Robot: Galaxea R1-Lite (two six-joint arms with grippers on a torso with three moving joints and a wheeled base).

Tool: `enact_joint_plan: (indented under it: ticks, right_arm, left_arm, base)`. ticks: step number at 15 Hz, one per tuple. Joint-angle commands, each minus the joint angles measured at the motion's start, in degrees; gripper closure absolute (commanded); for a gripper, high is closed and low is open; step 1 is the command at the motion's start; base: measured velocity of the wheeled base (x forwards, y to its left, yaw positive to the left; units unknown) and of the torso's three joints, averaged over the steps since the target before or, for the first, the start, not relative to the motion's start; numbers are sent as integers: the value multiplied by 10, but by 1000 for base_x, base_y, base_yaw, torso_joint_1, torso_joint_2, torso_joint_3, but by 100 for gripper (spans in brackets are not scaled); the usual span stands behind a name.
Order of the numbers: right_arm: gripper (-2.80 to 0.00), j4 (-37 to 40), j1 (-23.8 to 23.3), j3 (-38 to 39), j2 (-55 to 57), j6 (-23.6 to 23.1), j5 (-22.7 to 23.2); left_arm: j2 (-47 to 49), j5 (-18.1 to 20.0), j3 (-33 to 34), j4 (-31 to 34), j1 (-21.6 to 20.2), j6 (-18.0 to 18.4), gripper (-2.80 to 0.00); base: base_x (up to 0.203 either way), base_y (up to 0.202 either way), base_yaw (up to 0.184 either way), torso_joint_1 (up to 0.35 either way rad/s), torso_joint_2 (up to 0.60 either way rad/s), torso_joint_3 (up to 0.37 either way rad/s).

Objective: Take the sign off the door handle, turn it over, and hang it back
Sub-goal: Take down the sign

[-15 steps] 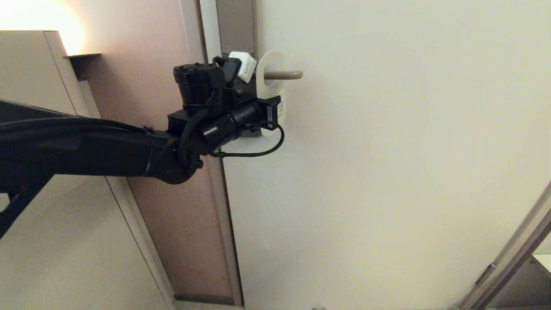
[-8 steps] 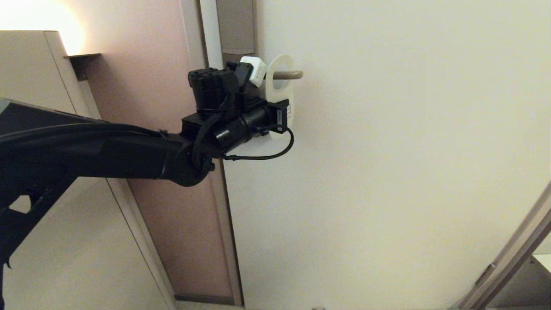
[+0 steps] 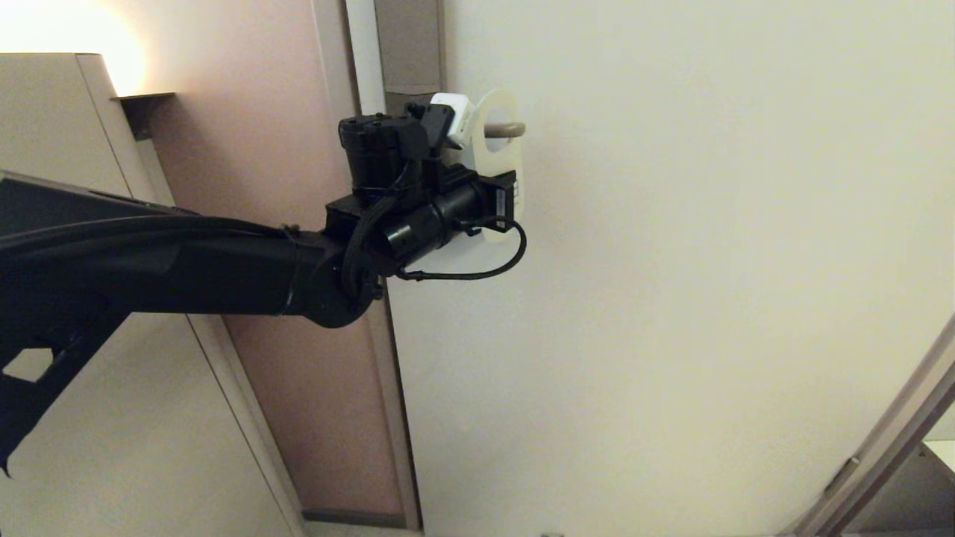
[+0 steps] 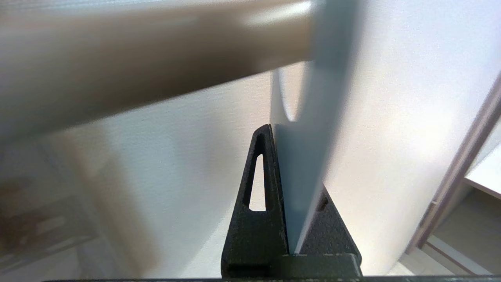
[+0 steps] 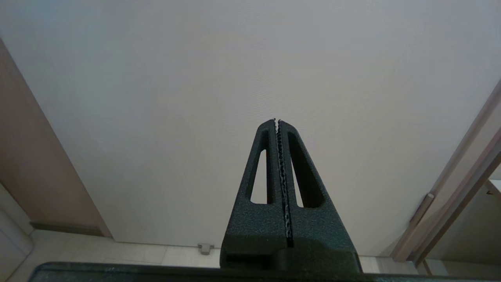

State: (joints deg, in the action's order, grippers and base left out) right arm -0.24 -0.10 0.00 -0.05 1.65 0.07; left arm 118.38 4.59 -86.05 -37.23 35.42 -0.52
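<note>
While clamped edge-on in the left pincer (image 4: 291, 188), the flat white rounded-oblong door sign (image 3: 501, 160) hangs with its oval hole around the tip of the slim beige-grey metal door handle (image 3: 506, 130). Right pincer (image 5: 278, 156): closed, empty, parked well below the handle, facing the cream door (image 3: 709, 261).

Hotel room (door-hanger sign (image 3: 504, 160))

A: What's around, besides the job?

B: I see a cream door (image 3: 671, 298), a pink wall (image 3: 254, 112) to its left, and a beige cabinet (image 3: 52, 127) in the upper left corner under a lamp glow (image 3: 67, 30).
</note>
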Motion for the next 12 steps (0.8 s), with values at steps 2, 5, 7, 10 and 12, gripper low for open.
enact_joint_plan:
  ticks: [2, 5, 7, 10, 12]
  right_arm:
    - [0, 0, 0, 0, 0, 0, 0]
    - [0, 0, 0, 0, 0, 0, 0]
    - [0, 0, 0, 0, 0, 0, 0]
    - [0, 0, 0, 0, 0, 0, 0]
    - [0, 0, 0, 0, 0, 0, 0]
  left_arm:
    - [-3, -3, 0, -1, 8, -1, 0]
    - [0, -6, 0, -2, 12, 0, 0]
    - [5, -6, 0, -2, 13, 0, 0]
    - [15, -7, -1, -3, 13, 0, 0]
    - [21, -6, -8, -4, 16, 0, 0]
  base:
    - [0, 0, 0, 0, 0, 0]
    - [0, 0, 0, 0, 0, 0]
    - [0, 0, 0, 0, 0, 0]
    - [0, 0, 0, 0, 0, 0]
    - [0, 0, 0, 0, 0, 0]
